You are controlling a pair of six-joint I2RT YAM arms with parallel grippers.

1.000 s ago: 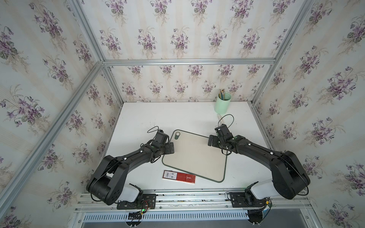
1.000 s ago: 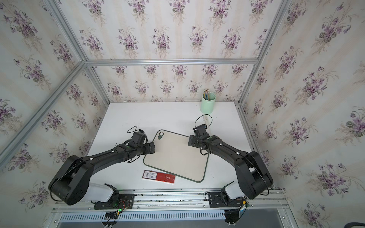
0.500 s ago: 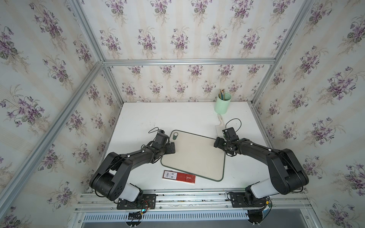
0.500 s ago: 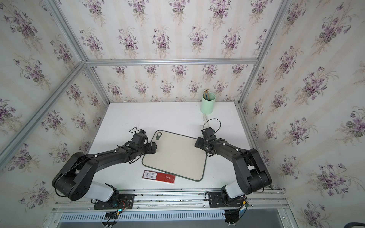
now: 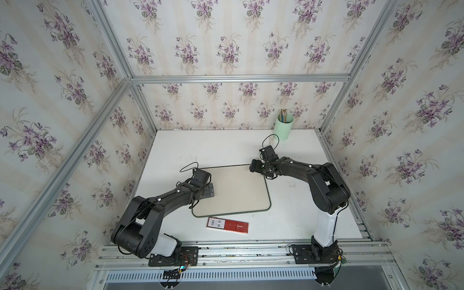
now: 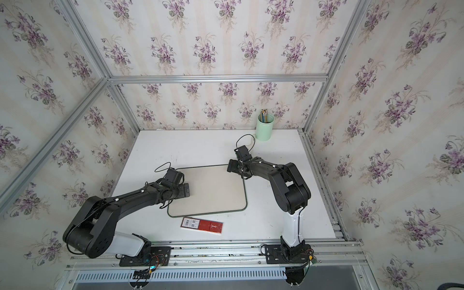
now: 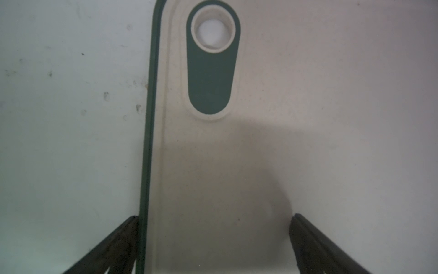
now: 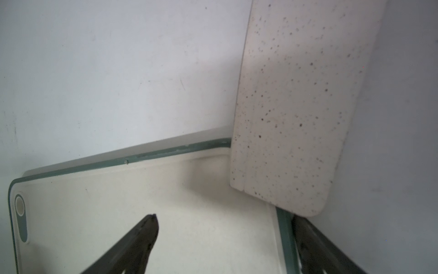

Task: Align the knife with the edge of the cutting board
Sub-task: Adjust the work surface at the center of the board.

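Both grippers stand with jaws spread at opposite sides of the cutting board [image 5: 236, 193] on the white table [image 5: 190, 150]. In the right wrist view, the right gripper [image 8: 225, 217] straddles the board's green rim near a corner. One finger [image 8: 142, 239] is above the beige surface and its partner [image 8: 312, 239] is outside the rim, over the table. The knife [image 8: 291, 106] lies just ahead of those jaws, not between them. Its broad, speckled pale end overlaps the board's corner at a slant, its rounded tip right in front of the outer finger; contact cannot be told. In the top views the knife is too pale to make out. The left gripper [image 7: 213, 220] also straddles a rim and pinches nothing, one finger [image 7: 125, 237] just outside the green edge and the other [image 7: 308, 237] over the board. The dark oval handle hole [image 7: 211, 61] sits ahead of those jaws. A red-and-white package [image 5: 227, 225] lies well apart from both grippers, and a green cup [image 5: 283, 126] stands beyond the right one.
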